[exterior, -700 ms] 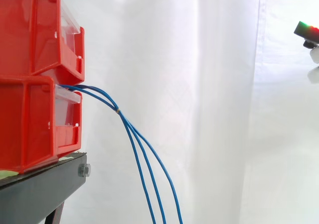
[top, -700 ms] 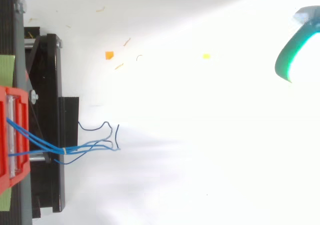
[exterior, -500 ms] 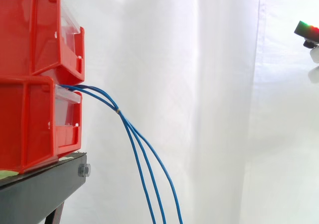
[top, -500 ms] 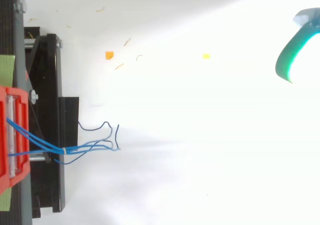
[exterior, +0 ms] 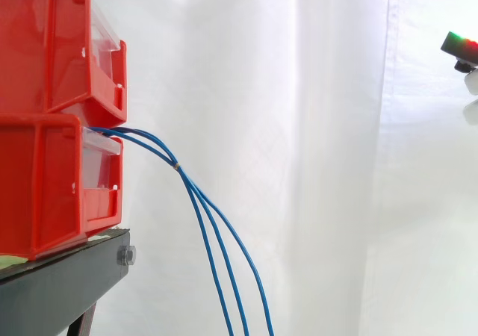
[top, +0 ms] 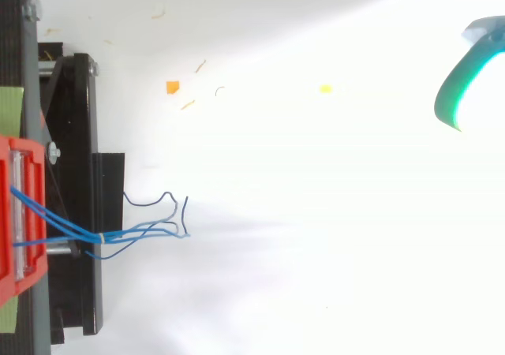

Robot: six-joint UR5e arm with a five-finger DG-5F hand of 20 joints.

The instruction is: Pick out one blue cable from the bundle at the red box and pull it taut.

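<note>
Hand (top: pixel 451 87) far rt edge, open/shut can't tell | blue cables (exterior: pixel 216 239) slack from lower red bin (exterior: pixel 45 187), well apart

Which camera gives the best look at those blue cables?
The side view: the blue cables leave the lower red bin and hang in long curves. The top view shows them foreshortened beside the black stand.

A white curtain (exterior: pixel 299 127) hung in soft folds across the far side. At left stood a black stand (exterior: pixel 60 284); the bright white floor (top: pixel 316 276) carried an orange scrap (top: pixel 172 87).
</note>
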